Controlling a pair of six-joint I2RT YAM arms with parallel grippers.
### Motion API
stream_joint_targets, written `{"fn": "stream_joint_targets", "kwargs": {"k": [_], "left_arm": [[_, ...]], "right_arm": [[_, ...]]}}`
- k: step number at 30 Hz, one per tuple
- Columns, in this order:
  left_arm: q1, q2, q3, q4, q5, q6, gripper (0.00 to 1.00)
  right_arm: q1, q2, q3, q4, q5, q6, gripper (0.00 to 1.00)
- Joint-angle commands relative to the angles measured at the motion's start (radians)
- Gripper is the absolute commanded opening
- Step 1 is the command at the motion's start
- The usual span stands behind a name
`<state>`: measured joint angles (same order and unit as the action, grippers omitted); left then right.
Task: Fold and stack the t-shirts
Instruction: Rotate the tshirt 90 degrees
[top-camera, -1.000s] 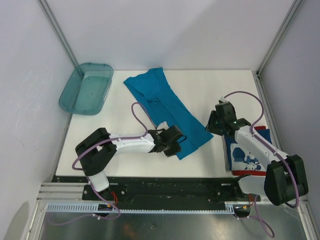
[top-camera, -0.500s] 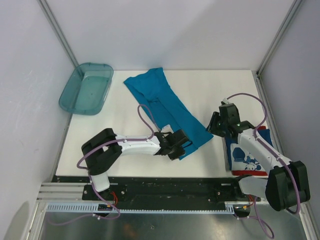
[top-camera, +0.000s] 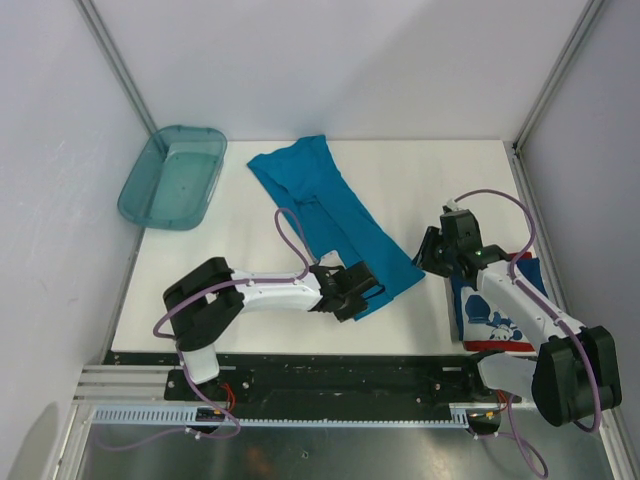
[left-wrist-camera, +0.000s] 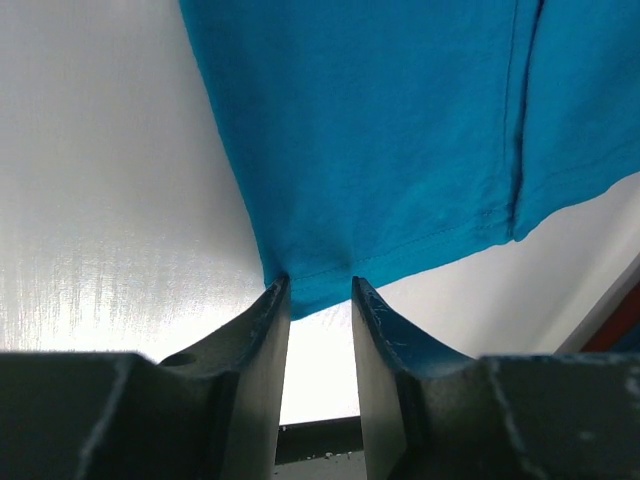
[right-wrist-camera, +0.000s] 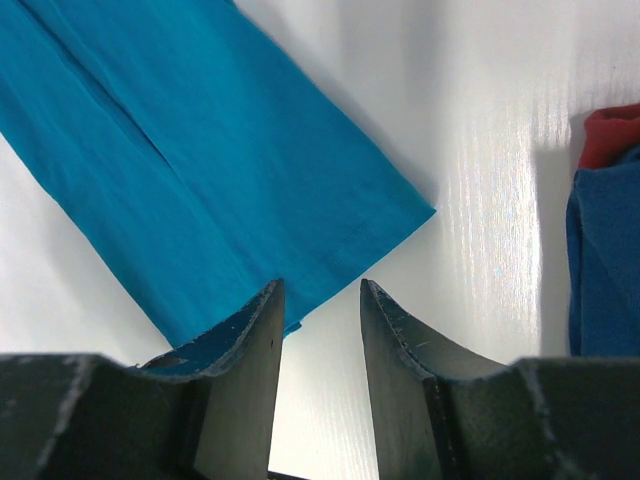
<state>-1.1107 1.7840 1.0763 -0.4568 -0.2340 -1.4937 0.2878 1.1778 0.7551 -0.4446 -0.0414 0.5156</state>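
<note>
A plain teal-blue t-shirt (top-camera: 335, 215), folded into a long strip, lies diagonally across the table. My left gripper (top-camera: 376, 291) is at the near corner of its hem. In the left wrist view that gripper (left-wrist-camera: 320, 290) is open and the hem's corner (left-wrist-camera: 315, 285) lies between its tips, unclamped. My right gripper (top-camera: 426, 262) is open beside the hem's right corner. In the right wrist view it (right-wrist-camera: 320, 292) is over bare table with the teal-blue t-shirt (right-wrist-camera: 200, 170) by its left finger. A folded dark blue t-shirt (top-camera: 500, 312) with white print and a red edge lies partly under the right arm.
A translucent teal bin (top-camera: 172, 176) sits at the far left corner of the table (top-camera: 230, 290). Grey walls and metal posts enclose the table on three sides. The dark blue shirt (right-wrist-camera: 605, 270) with its red edge (right-wrist-camera: 612, 135) shows at the right of the right wrist view.
My left gripper has shifted only slightly at the near corner of the hem. The right gripper has barely moved beside the hem's right corner.
</note>
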Motion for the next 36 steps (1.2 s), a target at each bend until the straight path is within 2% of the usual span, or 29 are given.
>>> {"fn": "stream_joint_targets", "kwargs": {"k": [1, 15, 25, 36], "left_arm": [[-0.008, -0.033, 0.009, -0.049, -0.056, -0.019, 0.37], [-0.011, -0.066, 0.031, -0.112, -0.082, 0.050, 0.36], [-0.012, -0.097, -0.007, -0.160, -0.093, 0.077, 0.38], [-0.010, 0.039, 0.129, -0.162, -0.104, 0.150, 0.41]], "right_arm": [[-0.004, -0.025, -0.002, 0.010, -0.014, -0.008, 0.41], [-0.004, -0.017, -0.016, 0.017, -0.018, -0.005, 0.40], [-0.005, -0.017, -0.039, 0.040, -0.030, 0.003, 0.40], [-0.004, -0.014, -0.043, 0.040, -0.035, 0.005, 0.40]]}}
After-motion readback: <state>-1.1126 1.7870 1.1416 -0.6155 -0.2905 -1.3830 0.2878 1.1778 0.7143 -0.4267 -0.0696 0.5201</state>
